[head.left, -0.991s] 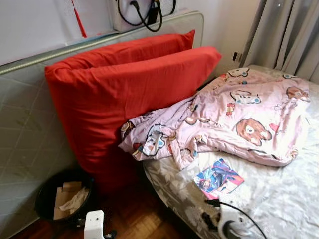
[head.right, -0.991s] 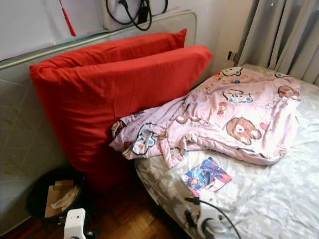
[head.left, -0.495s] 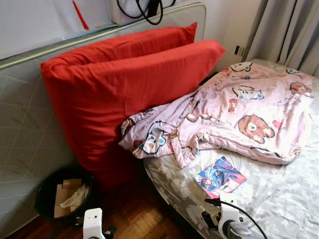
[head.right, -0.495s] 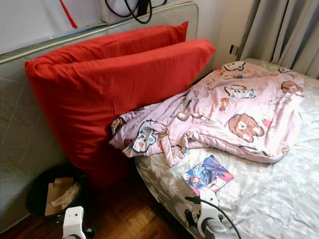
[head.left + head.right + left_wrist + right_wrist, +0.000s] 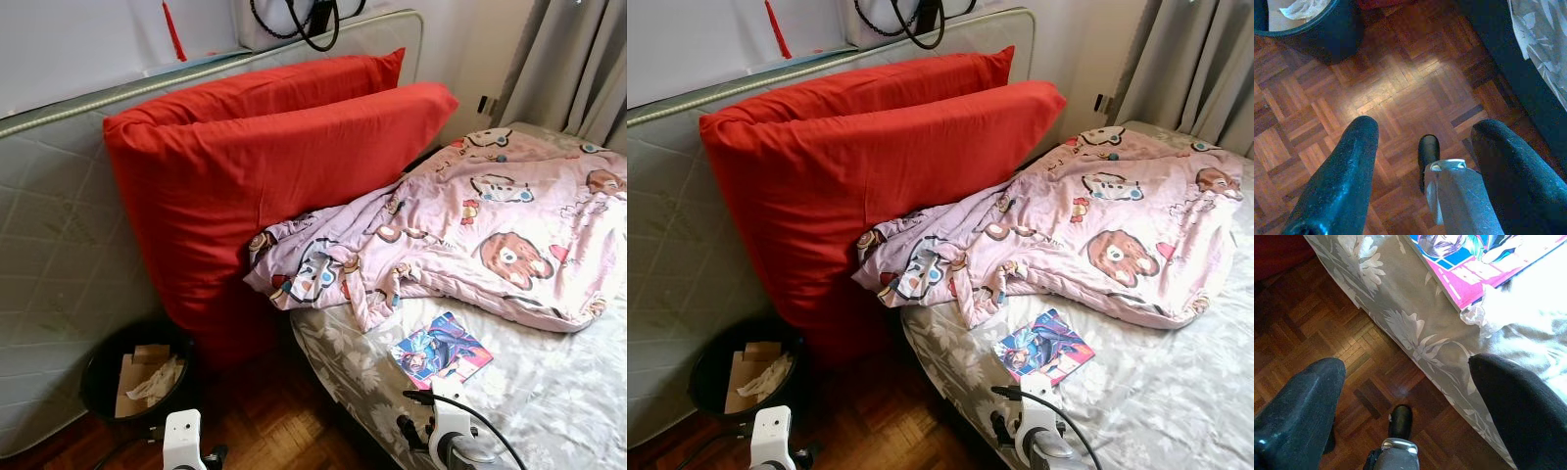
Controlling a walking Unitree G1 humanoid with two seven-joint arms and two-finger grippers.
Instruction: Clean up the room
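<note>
Two grippers: you have both low, fingers spread, gripping nothing.
Left gripper (image 5: 1422, 161): over the brown parquet floor (image 5: 1400, 93), near the round black waste bin (image 5: 132, 377) holding paper and cardboard scraps.
Right gripper (image 5: 1405, 396): at the edge of the grey floral bedsheet (image 5: 549, 392), near the colourful illustrated booklet (image 5: 442, 351).
Booklet: flat on the sheet, just below the rumpled pink cartoon-print blanket (image 5: 470, 235).
Cushion: one large red folded cushion upright against the grey quilted mattress (image 5: 59, 245).
</note>
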